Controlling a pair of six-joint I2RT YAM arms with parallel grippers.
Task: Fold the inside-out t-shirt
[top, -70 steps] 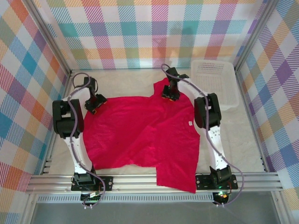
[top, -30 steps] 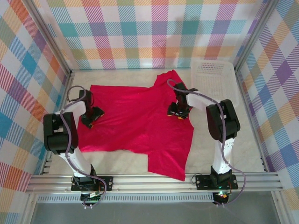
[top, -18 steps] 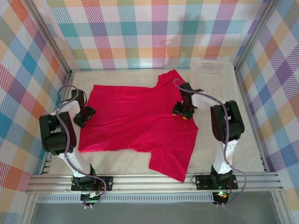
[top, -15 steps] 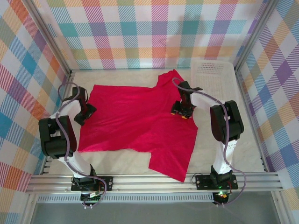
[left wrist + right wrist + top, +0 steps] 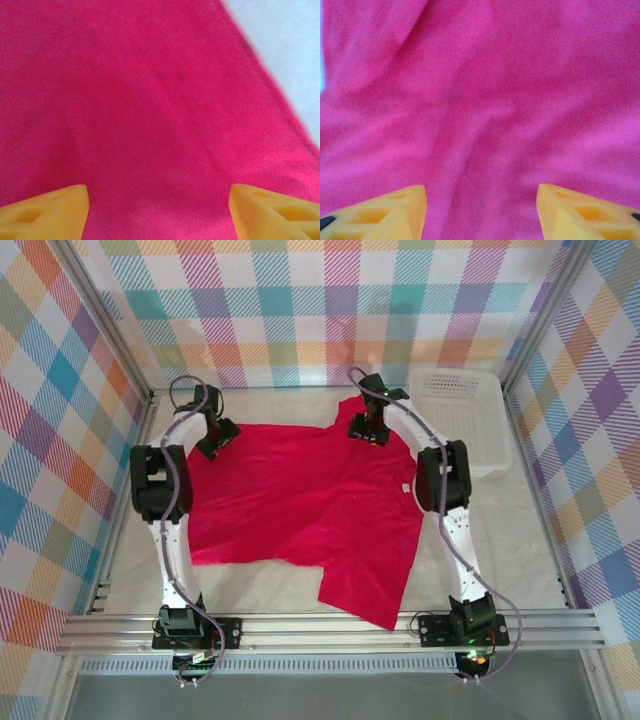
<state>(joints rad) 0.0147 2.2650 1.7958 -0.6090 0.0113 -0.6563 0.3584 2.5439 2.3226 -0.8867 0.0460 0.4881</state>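
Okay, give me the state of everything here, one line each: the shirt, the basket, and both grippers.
t-shirt: spread out, not yet folded, white tag showing.
basket: upright, empty, beside the shirt's far right corner.
left gripper: open over the shirt's far left corner, holding nothing.
right gripper: open over red fabric, holding nothing.

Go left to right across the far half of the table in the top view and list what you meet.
left gripper → right gripper → small white tag → white lattice basket
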